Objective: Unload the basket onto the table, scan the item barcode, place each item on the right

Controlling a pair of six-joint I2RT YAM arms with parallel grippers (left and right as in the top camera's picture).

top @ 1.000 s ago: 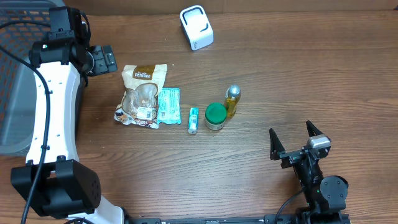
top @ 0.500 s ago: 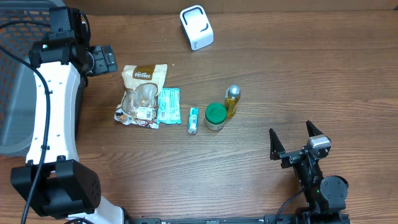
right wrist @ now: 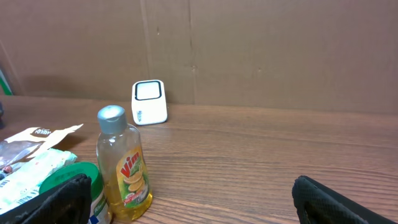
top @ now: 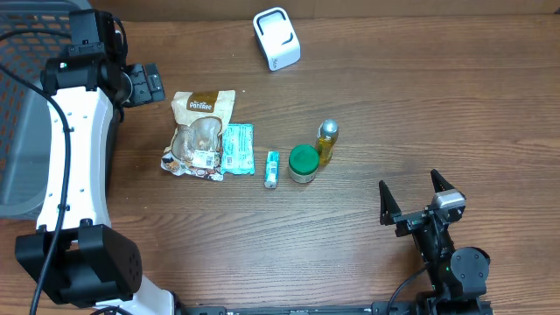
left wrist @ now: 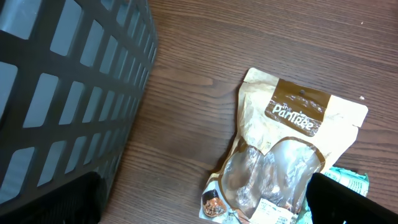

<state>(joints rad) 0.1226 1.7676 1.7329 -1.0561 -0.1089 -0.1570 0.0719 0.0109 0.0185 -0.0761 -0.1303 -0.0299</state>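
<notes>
Five items lie in a loose row on the wooden table, none of them lifted: a tan "Pantree" snack pouch with a clear window and a label at its lower end, a teal packet touching its right edge, a small teal tube, a green-lidded jar, and just beside it an upright yellow Vim bottle with a silver cap. Well apart, at the far edge, stands the white barcode scanner. At the left, the left gripper hangs beside the dark mesh basket, just up-left of the pouch, jaws spread wide and holding nothing. Near the front right, the right gripper hovers well above the table, facing the far edge with the bottle off to its left, jaws equally wide and empty.
</notes>
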